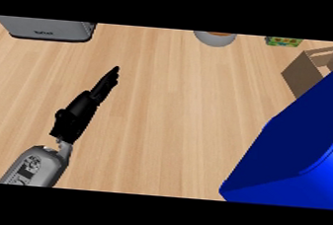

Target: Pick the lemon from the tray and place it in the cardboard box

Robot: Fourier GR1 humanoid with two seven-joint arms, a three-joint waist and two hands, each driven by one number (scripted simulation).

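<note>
Blue tray (pixel 298 144) tilted up at right, cardboard box (pixel 315 69) behind it, left hand (pixel 90 103) over counter (pixel 178 100), fingers straight.

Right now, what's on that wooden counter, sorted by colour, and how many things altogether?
Blue: 1, large tilted blue object
Brown: 1, cardboard box
Grey: 2, appliance, cup
Green: 1, small box
Total: 5
</note>
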